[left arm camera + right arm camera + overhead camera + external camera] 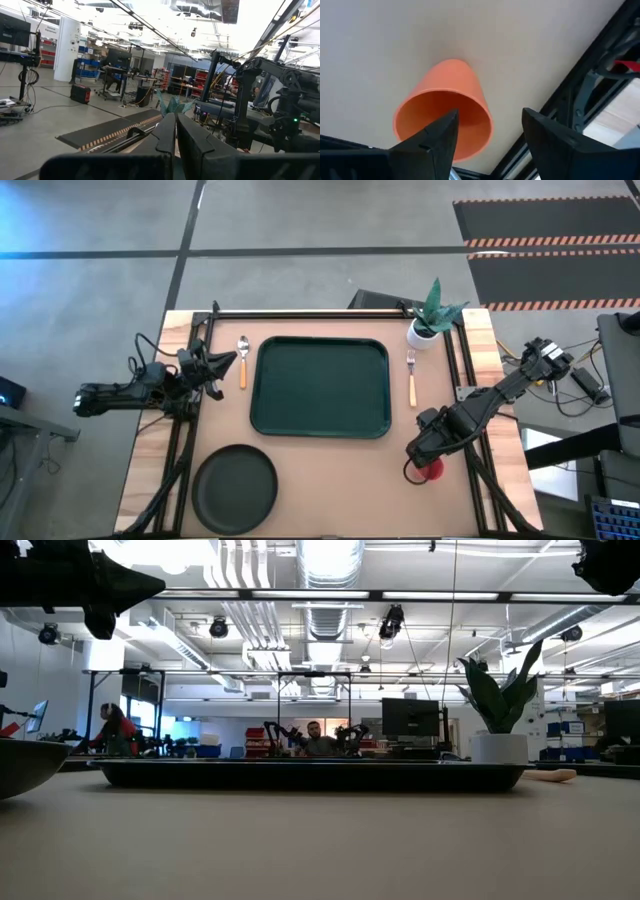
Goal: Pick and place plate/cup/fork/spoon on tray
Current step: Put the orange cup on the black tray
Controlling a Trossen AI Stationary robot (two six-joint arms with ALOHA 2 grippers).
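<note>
Green tray (320,388) sits bare; nothing's on it yet. Plate (236,488), spoon (242,360) and fork (411,376) lie around it. Right gripper (490,132) hangs half open over the cup (445,107), one finger inside its rim, gripping nothing. Left gripper (222,364) waits shut beside the spoon.

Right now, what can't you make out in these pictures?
- Cup, high view: mostly hidden under the right pincer, only a red edge shows.
- Spoon, low view: hidden behind the tray rim.
- Plate, low view: cut off by the picture's edge.
- Left pincer, left wrist view: sees only the room, no tableware.
</note>
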